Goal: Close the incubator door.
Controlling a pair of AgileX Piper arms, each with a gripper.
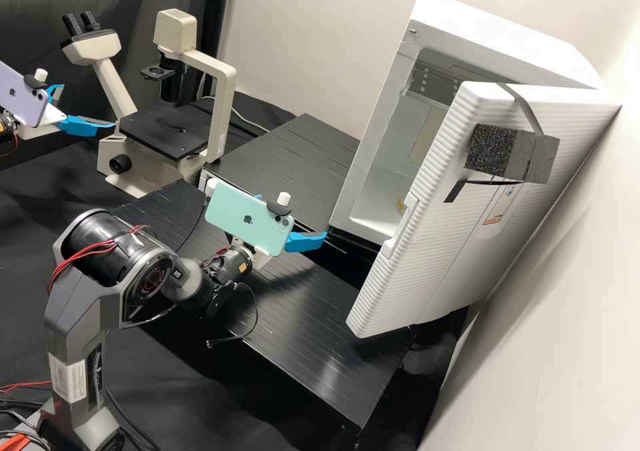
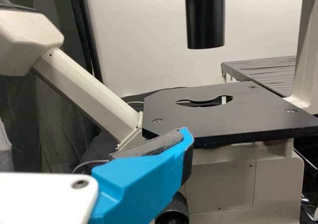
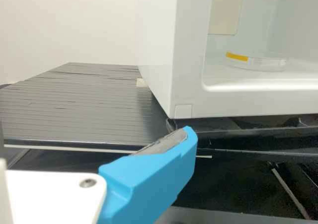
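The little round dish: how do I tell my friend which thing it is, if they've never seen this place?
Find the big white incubator with its door open. Look inside, down on its floor near the opening. The dish is low, clear and round, with a yellow-orange strip on its side, unlike the plain, upright beige panel nearby.

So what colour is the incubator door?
The door is white with a ribbed pattern, best seen in the high view.

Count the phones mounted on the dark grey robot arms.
2. In the high view, a pale purple phone is at the left edge, left of the cream and black microscope; a mint green phone is left of the open, ribbed white incubator door.
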